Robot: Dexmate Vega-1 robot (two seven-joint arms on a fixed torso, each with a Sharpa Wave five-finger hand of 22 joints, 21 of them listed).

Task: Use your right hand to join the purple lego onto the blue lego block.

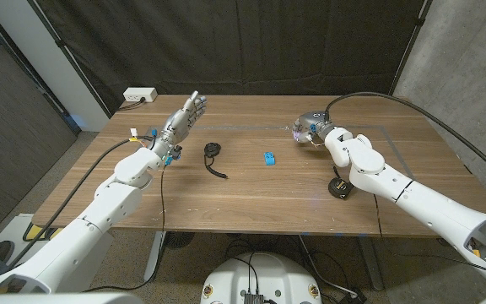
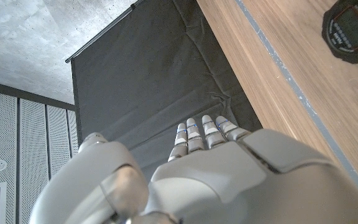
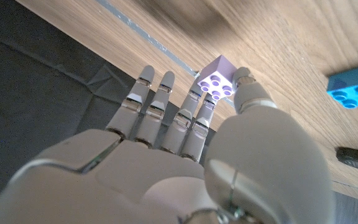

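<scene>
Pinching purple lego [image 3: 217, 79], right hand [image 1: 310, 129] hovers apart from blue lego block [image 1: 269, 158].

The left arm reaches in from the near left, its hand [image 1: 184, 116] raised above the far left of the surface with fingers [image 2: 205, 132] straight, together and holding nothing. The right arm comes from the near right, elbow bent, its hand [image 1: 312, 128] at the far right pinching the purple lego [image 3: 217, 76] between thumb and fingers.
</scene>
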